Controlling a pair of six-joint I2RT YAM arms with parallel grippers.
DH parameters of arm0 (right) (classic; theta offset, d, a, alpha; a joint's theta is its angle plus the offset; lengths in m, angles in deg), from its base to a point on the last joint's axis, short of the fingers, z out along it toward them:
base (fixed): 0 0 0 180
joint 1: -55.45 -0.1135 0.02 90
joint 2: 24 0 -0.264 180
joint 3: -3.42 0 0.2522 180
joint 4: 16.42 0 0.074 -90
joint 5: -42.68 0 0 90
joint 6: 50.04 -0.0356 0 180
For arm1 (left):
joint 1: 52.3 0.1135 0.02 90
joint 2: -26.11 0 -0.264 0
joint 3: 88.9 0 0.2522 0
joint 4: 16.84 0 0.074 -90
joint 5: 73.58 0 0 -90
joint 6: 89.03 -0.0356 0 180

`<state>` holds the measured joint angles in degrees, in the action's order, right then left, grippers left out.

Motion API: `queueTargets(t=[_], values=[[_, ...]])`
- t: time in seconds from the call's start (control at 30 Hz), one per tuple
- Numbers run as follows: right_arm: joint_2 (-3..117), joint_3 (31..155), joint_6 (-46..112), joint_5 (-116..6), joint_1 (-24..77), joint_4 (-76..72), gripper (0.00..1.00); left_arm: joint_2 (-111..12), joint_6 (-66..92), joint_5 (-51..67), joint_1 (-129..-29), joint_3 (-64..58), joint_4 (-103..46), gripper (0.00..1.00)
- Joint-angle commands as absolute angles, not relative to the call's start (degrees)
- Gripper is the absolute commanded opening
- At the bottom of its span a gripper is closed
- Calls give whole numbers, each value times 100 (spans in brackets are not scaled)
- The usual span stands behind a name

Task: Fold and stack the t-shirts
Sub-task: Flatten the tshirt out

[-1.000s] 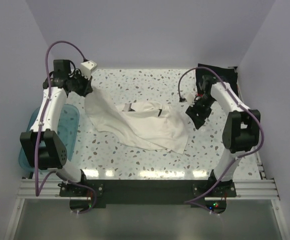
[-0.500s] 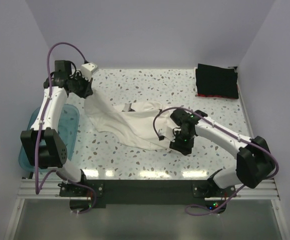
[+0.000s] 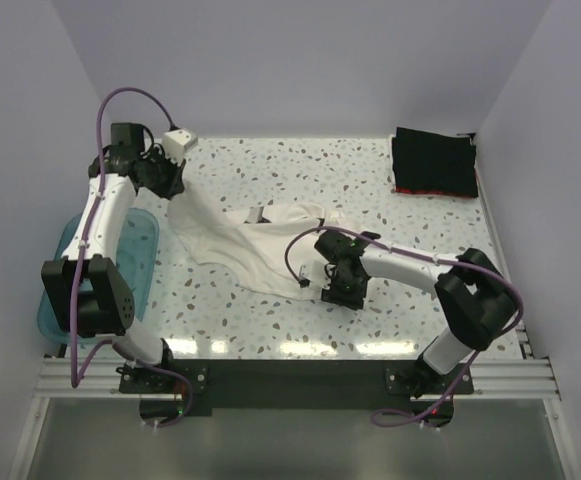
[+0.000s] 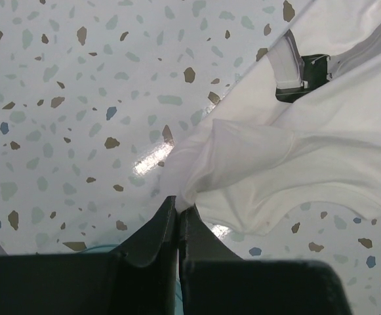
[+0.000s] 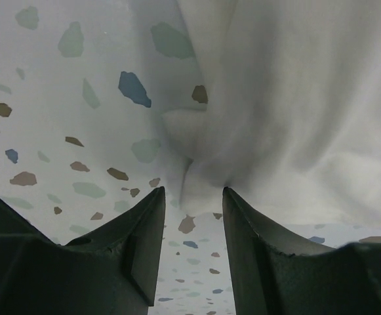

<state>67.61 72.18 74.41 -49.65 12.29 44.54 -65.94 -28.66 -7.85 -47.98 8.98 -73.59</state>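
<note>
1. Across the middle of the speckled table (image 3: 270,165), you have the white t-shirt (image 3: 255,250) lying rumpled and spread out, not folded.
2. At its far left corner, your left gripper (image 3: 173,182) has its fingers pressed together on a pinch of the cloth. The left wrist view shows that corner nipped between the tips and drawn into a point.
3. At the shirt's near right edge, your right gripper (image 3: 336,290) sits low over the table with its fingers apart. In the right wrist view, a bunched fold lies at the mouth of the gap, ungripped.
4. In the far right corner, your black t-shirts (image 3: 433,160) lie stacked, with the red t-shirt (image 3: 420,190) showing as a thin strip beneath them, well apart from the white one.
5. On the table's left side, the blue tub (image 3: 142,250) sits beside your left arm.
</note>
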Motion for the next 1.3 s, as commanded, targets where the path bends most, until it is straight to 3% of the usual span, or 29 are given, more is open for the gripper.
queueTargets(t=[0.0, 0.17, 0.27, 0.3, 0.43, 0.6, 0.9, 1.27], values=[[6934, 7150, 7353, -4672, 1194, 4172, 44, -6451, -3006, -740, -4826, 854, -7341, 0], [7013, 6807, 7397, -4434, 1177, 4120, 46, -6442, -3067, -687, -4817, 801, -7323, 0], [7074, 6631, 7388, -4319, 1177, 4085, 39, -6433, -3067, -687, -4808, 757, -7279, 0], [7057, 6587, 7388, -4311, 1177, 4032, 35, -6433, -3059, -687, -4817, 757, -7270, 0], [7040, 6543, 7405, -4162, 1194, 3988, 0, -6460, -3015, -748, -4817, 783, -7226, 0], [6399, 7051, 7765, -4055, 1798, 4409, 0, -6468, -2786, -1029, -4817, 1090, -7174, 0], [5976, 9354, 8917, -4091, 3566, 4656, 0, -6600, -2540, -1144, -4808, 2189, -6884, 0], [5889, 11763, 8830, -3933, 4077, 4033, 0, -6048, -2013, -1030, -4729, 3025, -5725, 0]])
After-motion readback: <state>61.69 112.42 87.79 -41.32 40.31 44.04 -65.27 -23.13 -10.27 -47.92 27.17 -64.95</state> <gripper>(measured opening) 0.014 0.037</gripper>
